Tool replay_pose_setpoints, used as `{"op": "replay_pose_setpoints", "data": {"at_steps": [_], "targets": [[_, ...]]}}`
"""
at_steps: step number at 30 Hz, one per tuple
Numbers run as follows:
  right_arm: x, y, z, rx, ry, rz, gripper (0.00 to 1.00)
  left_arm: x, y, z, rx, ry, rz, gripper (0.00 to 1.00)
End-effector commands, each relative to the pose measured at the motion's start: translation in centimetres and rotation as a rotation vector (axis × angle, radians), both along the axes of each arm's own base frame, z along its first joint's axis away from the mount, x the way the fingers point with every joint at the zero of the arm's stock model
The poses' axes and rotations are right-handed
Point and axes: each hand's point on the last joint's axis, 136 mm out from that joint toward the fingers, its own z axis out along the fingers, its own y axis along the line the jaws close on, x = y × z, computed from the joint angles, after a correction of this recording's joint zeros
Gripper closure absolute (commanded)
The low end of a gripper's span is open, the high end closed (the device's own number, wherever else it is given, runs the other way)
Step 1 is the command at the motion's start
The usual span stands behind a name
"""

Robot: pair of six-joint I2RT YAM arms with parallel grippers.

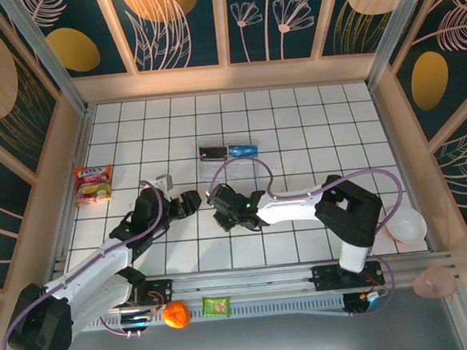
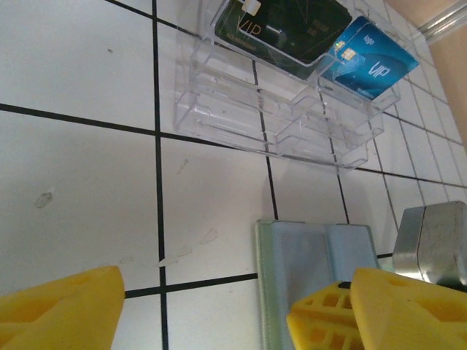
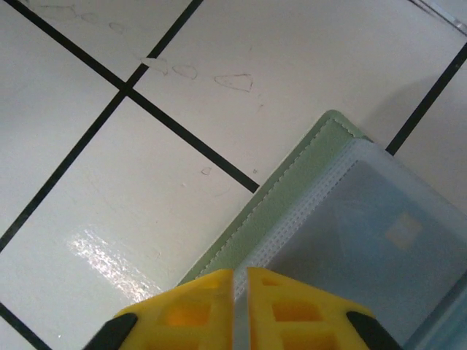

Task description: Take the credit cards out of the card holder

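1. grey-green card holder (image 3: pixel 292 211) lies open and flat on the white tiled tabletop (image 3: pixel 109 146), just on the near side of the clear tray (image 2: pixel 241 117) and under the right hand.
2. right hand (image 3: pixel 241 281) is clenched almost fully, its yellow fingers (image 3: pixel 182 313) meeting at the holder's edge. it is at the rim of the translucent pocket, though whether it pinches that rim, and what if anything sits between the tips, is hard to tell.
3. left hand (image 2: pixel 219 299) is released, its fingers wide apart. one of them hangs over the holder's corner and it grips nothing.
4. step in hand, as i judge it: drawing a card out of its pocket.
5. to do it well, one hand should pin the holder flat near the fold. the other should take only the card's exposed edge and pull along the pocket's opening, low and level with the tabletop.
6. risk: a pinch that catches sleeve and card together would likely drag or lift the whole holder. in that case, reopen and take a shallower bite.
7. clear tray: it holds two cards side by side in its compartments, a dark card (image 2: pixel 281 25) and a blue card (image 2: pixel 368 58).
8. holder pocket: a pale card (image 3: pixel 394 240) with a chip patch shows through the plastic, so i judge the holder not yet emptied.
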Motion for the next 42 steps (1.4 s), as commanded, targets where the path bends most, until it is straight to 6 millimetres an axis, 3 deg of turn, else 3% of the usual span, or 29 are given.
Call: {"op": "replay_pose_setpoints", "data": {"at_steps": [1,4,10,24,33,36,42], "targets": [[0.6,-0.1,3.3,0.038,-0.037,-0.031,0.79,0.3,0.1,1.2,-0.026,-0.048,0.009,0.13],[0.8,-1.1,3.1,-0.028,-0.012,-0.063,0.75,0.3,0.4,1.4,-0.024,-0.055,0.024,0.01],[0.5,-2.4,0.4,-0.149,0.049,-0.066,0.72,0.4,0.8,1.3,-0.003,-0.055,0.038,0.01],[0.5,-1.7,0.3,-0.14,0.056,-0.032,0.62,0.3,1.0,1.1,0.005,-0.056,0.043,0.01],[-0.3,-2.3,-2.0,-0.218,0.08,-0.028,0.61,0.3,1.0,0.9,0.009,-0.052,0.042,0.01],[-0.6,-2.5,-2.4,-0.216,0.098,-0.025,0.63,0.3,1.0,0.9,0.008,-0.053,0.039,0.01],[-0.5,-2.4,-1.9,-0.172,0.108,-0.032,0.84,0.3,0.7,0.9,0.003,-0.05,0.026,0.02]]}}
